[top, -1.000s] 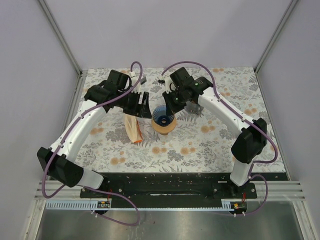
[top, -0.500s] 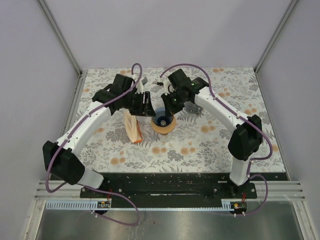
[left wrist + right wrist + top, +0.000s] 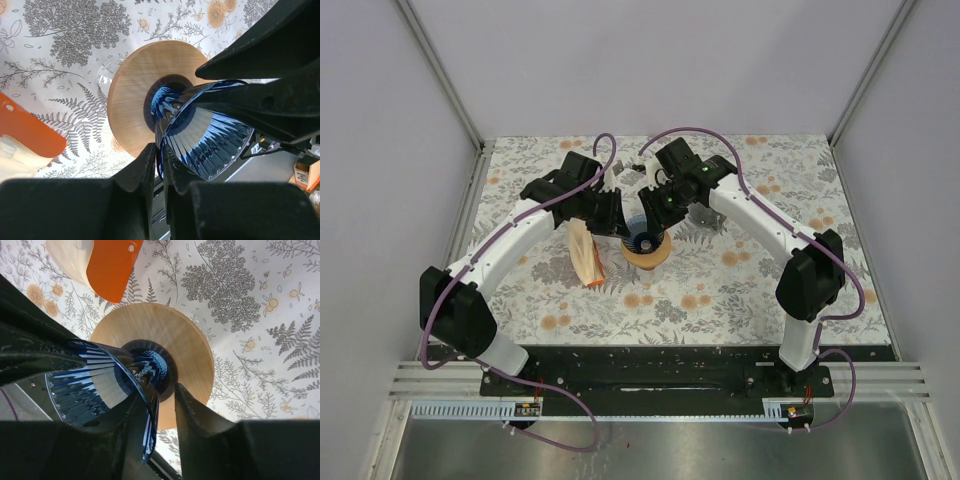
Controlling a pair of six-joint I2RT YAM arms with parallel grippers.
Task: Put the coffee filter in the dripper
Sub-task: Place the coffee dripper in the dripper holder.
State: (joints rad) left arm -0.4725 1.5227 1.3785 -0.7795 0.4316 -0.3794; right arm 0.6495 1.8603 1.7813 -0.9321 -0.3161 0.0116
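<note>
We judge the blue ribbed glass dripper (image 3: 215,135) unfilled: left end effector (image 3: 159,152) pinches its rim, right end effector (image 3: 162,397) parted astride it, cream paper filters (image 3: 70,257) lying beside

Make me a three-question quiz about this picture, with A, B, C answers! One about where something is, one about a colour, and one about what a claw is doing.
1. Where is the orange packet?
A) lying left of the dripper
B) inside the cone
C) in the right claw

2. What colour is the dripper's cone?
A) red
B) green
C) blue

3. What is the left gripper doing?
A) hanging wide open
B) pinching the dripper's rim
C) holding the packet

Answers:
1 A, the top view shows it beside the dripper on the left arm's side.
2 C, both wrist views show blue ribbed glass.
3 B, the left wrist view shows its fingers squeezing the rim.
</note>
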